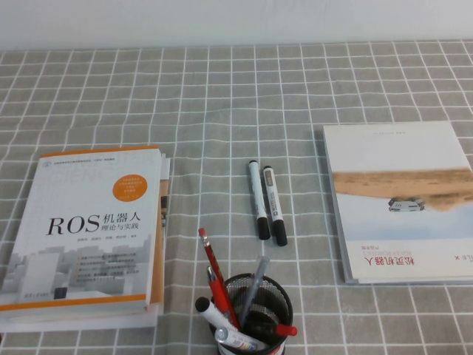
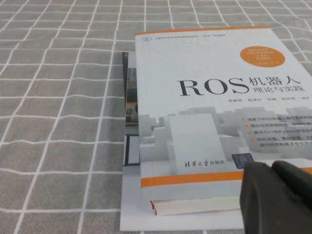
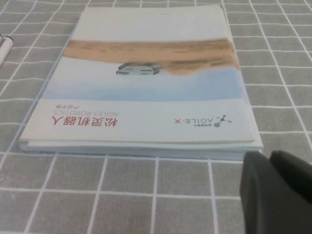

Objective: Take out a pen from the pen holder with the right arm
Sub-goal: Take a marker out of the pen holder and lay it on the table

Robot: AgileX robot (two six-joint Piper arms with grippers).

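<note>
The black mesh pen holder [image 1: 275,296] stands at the table's near edge, in the middle. Several pens stick out of it: a red one [image 1: 211,262], a grey one [image 1: 255,277], a white marker with a black cap [image 1: 214,314] and a red-capped one [image 1: 282,330]. Neither arm shows in the high view. My right gripper [image 3: 269,158] is shut and empty, low over the cloth just in front of the white booklet [image 3: 146,78]. My left gripper [image 2: 271,169] is shut, hovering at the near corner of the ROS book [image 2: 209,112].
Two black-and-white markers [image 1: 259,200] [image 1: 275,205] lie side by side beyond the holder. The ROS book [image 1: 89,229] tops a stack at the left. The white booklet [image 1: 403,200] lies at the right. A grey checked cloth [image 1: 222,96] covers the table.
</note>
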